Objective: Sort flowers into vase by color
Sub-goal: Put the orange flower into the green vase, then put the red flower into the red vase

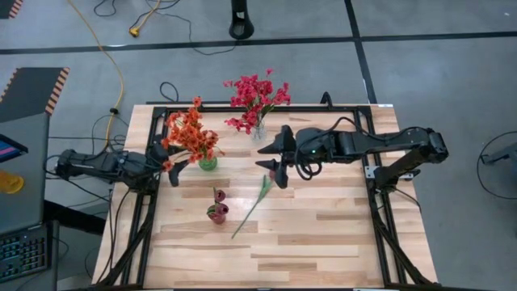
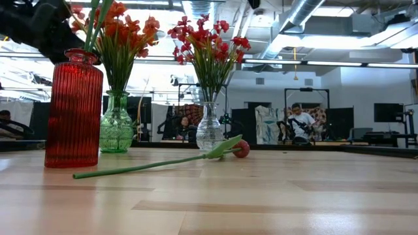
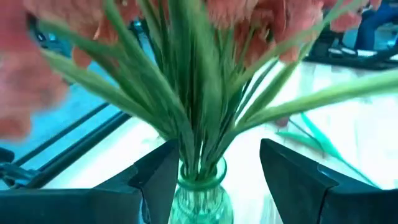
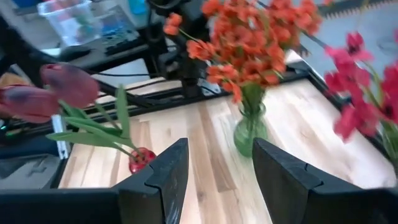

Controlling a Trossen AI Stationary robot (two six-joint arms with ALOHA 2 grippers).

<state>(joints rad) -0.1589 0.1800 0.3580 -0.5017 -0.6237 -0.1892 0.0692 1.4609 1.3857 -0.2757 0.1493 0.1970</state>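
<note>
A wooden table [image 1: 323, 234] held three vases sorted by colour: orange sprays [image 1: 191, 133] in the green vase [image 1: 208, 162], pink-red sprays [image 1: 257, 95] in a clear vase [image 1: 258, 131] beyond it, tulip buds in a red vase [image 1: 216, 212] nearer. One tulip [image 1: 257, 198] lay loose beside the red vase, apparently awaiting sorting. The left gripper [image 1: 175, 166] sat by the green vase and the right gripper [image 1: 276, 158] hovered past it over the tulip, both with fingers apart, empty.

left gripper [image 1: 179, 164] fingers spread | right gripper [image 1: 272, 155] fingers spread, arm extended inward

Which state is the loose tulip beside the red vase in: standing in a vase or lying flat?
Lying flat. The loose tulip rests on the table, its stem stretched along the wood, outside the red vase.
</note>
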